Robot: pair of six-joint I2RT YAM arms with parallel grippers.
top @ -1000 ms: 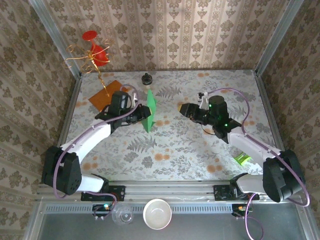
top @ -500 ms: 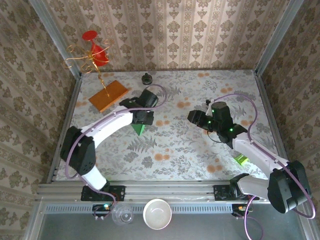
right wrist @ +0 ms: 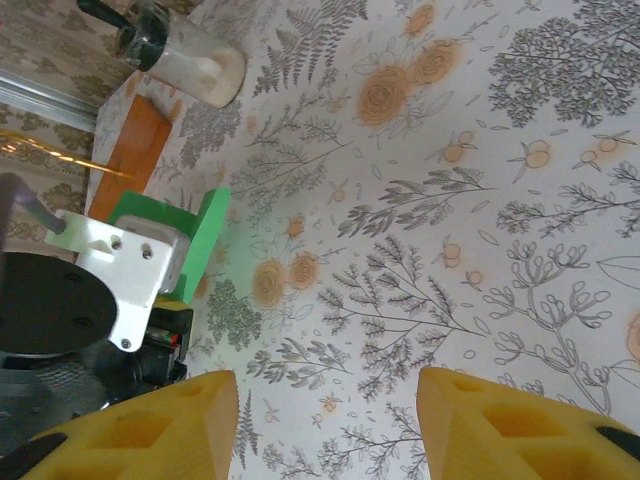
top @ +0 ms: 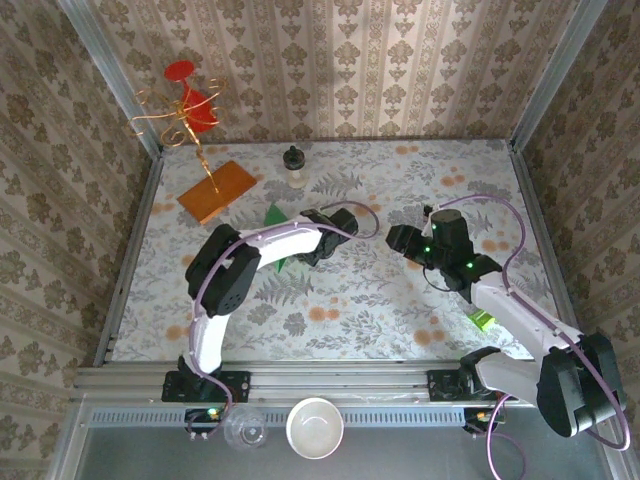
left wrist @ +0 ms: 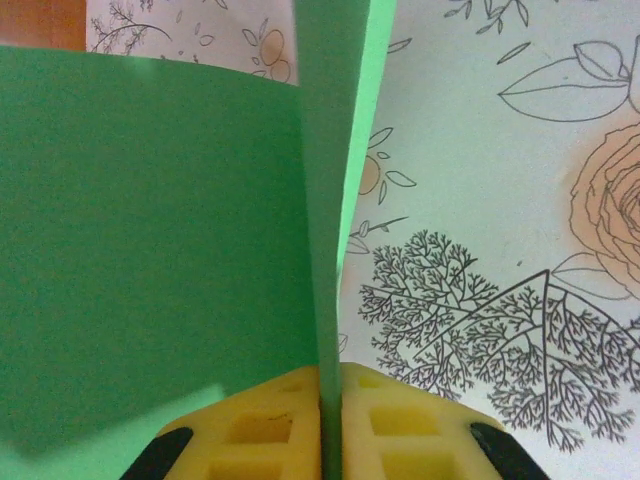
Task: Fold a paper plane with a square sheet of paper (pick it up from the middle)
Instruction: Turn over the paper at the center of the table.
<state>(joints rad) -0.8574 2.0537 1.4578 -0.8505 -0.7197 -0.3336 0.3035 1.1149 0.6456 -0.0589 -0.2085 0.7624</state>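
The square sheet of paper is folded into a bright green paper plane (left wrist: pixel 150 250). My left gripper (left wrist: pixel 331 420) is shut on its middle fold, which stands upright between the yellow pads (left wrist: pixel 250 430) while one wing spreads flat to the left. From above, the paper plane (top: pixel 274 215) pokes out on both sides of the left gripper (top: pixel 303 245), left of the table's centre. My right gripper (top: pixel 400 240) hovers to the right of it, apart from the paper. In the right wrist view the right gripper (right wrist: pixel 325 430) is open with nothing between its fingers, and the paper plane (right wrist: pixel 205 240) lies ahead at the left.
An orange-brown board (top: pixel 217 190) lies at the back left beside a wire stand with red pieces (top: pixel 185 110). A small bottle (top: pixel 293 165) stands at the back middle. A glossy lime-green object (top: pixel 482 320) lies near the right arm. A white bowl (top: pixel 315 428) sits below the table's front rail.
My left gripper has turned and brought the green paper lower, in about the same place left of the centre. The right gripper has drawn back a little to the right.
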